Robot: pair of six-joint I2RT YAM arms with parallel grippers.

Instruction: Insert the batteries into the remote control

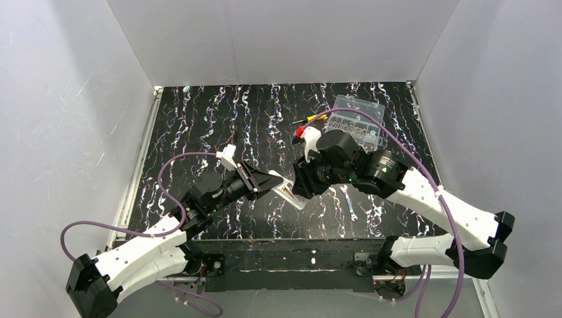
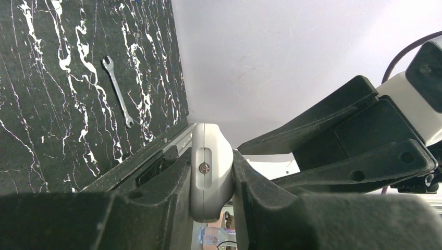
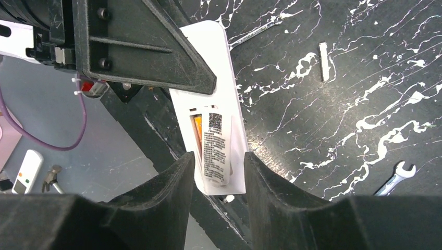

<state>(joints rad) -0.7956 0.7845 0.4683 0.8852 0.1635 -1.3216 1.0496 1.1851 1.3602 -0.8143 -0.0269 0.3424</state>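
The white remote control (image 3: pixel 232 99) hangs over the table, back side up. My left gripper (image 1: pixel 274 180) is shut on its far end, and the left wrist view shows that end (image 2: pixel 208 151) clamped between the fingers. A white printed label lies in the recessed compartment. An orange strip (image 3: pixel 197 133) shows along its left side; I cannot tell whether that is a battery. My right gripper (image 3: pixel 219 179) is open, its fingers either side of the remote's near end with small gaps.
A clear plastic compartment box (image 1: pixel 358 122) stands at the back right, with a yellow-handled screwdriver (image 1: pixel 313 118) beside it. A small wrench (image 1: pixel 349 202) lies on the black marbled table (image 1: pixel 199 119) to the right of the grippers. A pale stub (image 3: pixel 323 61) lies farther back.
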